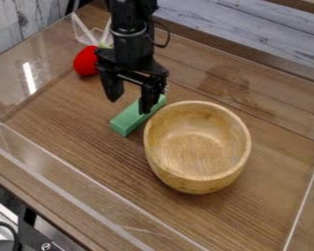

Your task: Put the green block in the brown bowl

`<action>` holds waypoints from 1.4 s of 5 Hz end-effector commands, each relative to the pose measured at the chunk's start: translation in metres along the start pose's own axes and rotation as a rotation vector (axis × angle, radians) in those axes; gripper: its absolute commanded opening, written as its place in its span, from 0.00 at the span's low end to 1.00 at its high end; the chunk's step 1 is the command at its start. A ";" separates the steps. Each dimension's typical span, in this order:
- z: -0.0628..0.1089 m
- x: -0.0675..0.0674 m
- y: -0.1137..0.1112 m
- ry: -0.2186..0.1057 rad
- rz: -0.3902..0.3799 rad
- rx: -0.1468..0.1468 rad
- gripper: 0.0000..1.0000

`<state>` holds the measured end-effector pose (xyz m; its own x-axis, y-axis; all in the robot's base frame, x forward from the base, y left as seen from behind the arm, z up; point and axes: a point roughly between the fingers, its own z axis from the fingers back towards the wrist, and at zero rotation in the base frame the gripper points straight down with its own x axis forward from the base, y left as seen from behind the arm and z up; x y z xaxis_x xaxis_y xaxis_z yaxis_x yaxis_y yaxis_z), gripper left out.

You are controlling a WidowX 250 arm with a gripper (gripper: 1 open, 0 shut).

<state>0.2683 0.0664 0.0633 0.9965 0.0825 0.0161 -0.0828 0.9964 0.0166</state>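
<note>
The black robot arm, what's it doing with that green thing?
The black robot arm has its open gripper right by the green block, which it doesn't seem to have grabbed yet. The block is on the table beside the brown bowl, where it's meant to go.
</note>
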 end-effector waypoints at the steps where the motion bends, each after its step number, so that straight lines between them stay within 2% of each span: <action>1: 0.002 0.004 -0.001 -0.038 -0.017 0.012 1.00; 3: 0.007 0.020 0.005 -0.044 -0.049 0.012 1.00; 5: -0.010 0.038 0.019 -0.042 0.056 0.012 1.00; 7: -0.026 0.040 0.017 -0.048 0.140 0.000 1.00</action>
<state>0.3014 0.0851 0.0266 0.9771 0.2119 0.0210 -0.2121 0.9772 0.0084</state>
